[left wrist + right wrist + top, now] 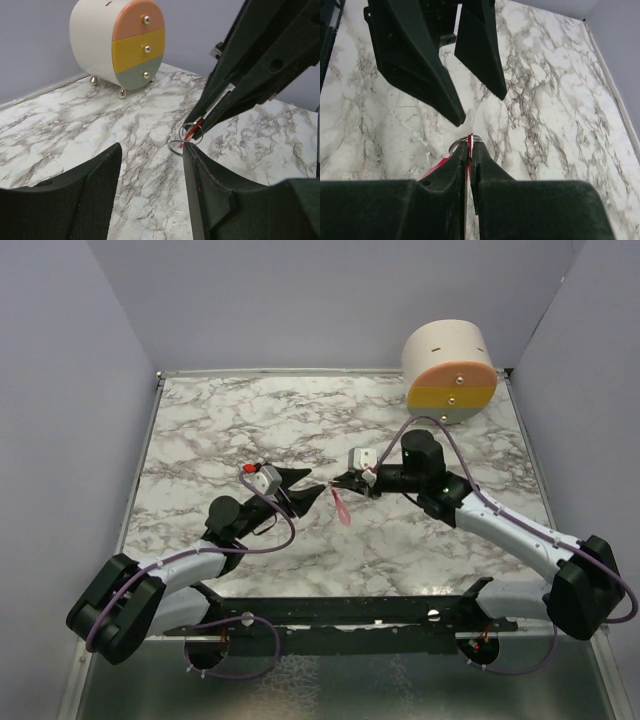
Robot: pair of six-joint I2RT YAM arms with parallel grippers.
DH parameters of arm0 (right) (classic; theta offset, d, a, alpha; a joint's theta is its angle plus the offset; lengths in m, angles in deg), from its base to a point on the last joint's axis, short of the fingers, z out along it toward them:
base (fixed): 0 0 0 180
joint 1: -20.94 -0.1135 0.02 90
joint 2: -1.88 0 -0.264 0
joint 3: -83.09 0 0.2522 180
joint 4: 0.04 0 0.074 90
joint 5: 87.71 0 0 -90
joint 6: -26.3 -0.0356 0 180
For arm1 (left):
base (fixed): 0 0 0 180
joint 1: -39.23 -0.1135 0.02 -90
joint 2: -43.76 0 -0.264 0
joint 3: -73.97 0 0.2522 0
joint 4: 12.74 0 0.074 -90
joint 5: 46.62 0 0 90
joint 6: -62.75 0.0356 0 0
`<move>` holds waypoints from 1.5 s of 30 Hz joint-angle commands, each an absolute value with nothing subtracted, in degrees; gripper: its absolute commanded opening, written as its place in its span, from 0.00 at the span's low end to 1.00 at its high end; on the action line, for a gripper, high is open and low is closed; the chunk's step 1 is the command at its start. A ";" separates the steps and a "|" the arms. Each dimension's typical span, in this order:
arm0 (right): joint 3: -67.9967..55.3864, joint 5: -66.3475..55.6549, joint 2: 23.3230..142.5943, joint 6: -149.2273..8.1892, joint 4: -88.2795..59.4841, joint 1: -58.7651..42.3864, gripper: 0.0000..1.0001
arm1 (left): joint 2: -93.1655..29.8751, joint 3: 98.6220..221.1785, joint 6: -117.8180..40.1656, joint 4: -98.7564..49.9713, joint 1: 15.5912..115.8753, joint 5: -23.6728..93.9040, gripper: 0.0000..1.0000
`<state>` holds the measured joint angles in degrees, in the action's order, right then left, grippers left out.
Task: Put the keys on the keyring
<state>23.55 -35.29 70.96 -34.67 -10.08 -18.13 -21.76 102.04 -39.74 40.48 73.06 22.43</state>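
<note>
My right gripper (336,483) is shut on the red-headed key (469,144), a thin red sliver pinched between its fingertips above the table. The thin metal keyring (452,146) sits at those tips, and its pink strap (341,510) hangs down below them; the strap also shows in the right wrist view (436,166). My left gripper (315,487) is open and empty, its tips just left of the right gripper's tips. In the left wrist view the left gripper (151,147) frames the ring (170,148) and the red key (188,134), close to its right finger.
A round white mini drawer unit (450,370) with pink, yellow and grey drawers stands at the back right corner; it also shows in the left wrist view (120,42). Grey walls enclose the marble table (230,430) on three sides.
</note>
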 commanded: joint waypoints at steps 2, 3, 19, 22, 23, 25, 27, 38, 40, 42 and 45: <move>11.77 -50.82 78.11 -21.47 -25.96 -15.67 0.01 | -21.60 103.37 -39.07 42.57 72.25 19.44 0.56; 9.87 -53.10 79.40 -19.65 -28.32 -14.91 0.01 | -21.67 103.64 -38.89 42.58 72.16 18.74 0.56; 4.03 -56.90 84.49 -23.40 -25.96 -9.65 0.01 | -30.29 106.32 -41.58 49.35 65.89 16.21 0.57; 4.86 -58.80 84.05 -25.23 -24.47 -9.07 0.01 | -32.83 107.39 -40.72 51.24 65.54 13.58 0.57; 4.19 -59.98 84.50 -24.91 -25.64 -8.77 0.01 | -34.00 107.68 -40.46 52.68 65.43 12.20 0.57; 3.01 -60.08 85.55 -24.04 -27.50 -8.48 0.01 | -36.80 108.29 -40.57 55.67 64.96 8.88 0.58; 2.65 -60.32 86.11 -24.02 -27.56 -8.02 0.01 | -39.16 108.88 -40.96 58.69 64.63 5.80 0.58; 1.45 -62.82 87.33 -21.80 -30.42 -6.75 0.01 | -51.33 112.82 -47.36 74.18 61.80 -6.28 0.58; 1.06 -63.07 87.45 -21.21 -31.44 -6.57 0.01 | -52.95 114.72 -48.45 74.31 61.30 -7.86 0.59; 1.17 -63.25 87.45 -21.04 -31.50 -6.57 0.01 | -54.12 116.11 -48.60 74.31 60.96 -8.86 0.60; 1.13 -63.52 87.89 -21.01 -31.45 -6.43 0.01 | -55.81 117.62 -48.60 74.31 60.65 -10.03 0.60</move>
<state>2.83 -60.97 86.85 -21.88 -30.42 -6.77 -54.19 115.35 -46.73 61.64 61.28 -5.16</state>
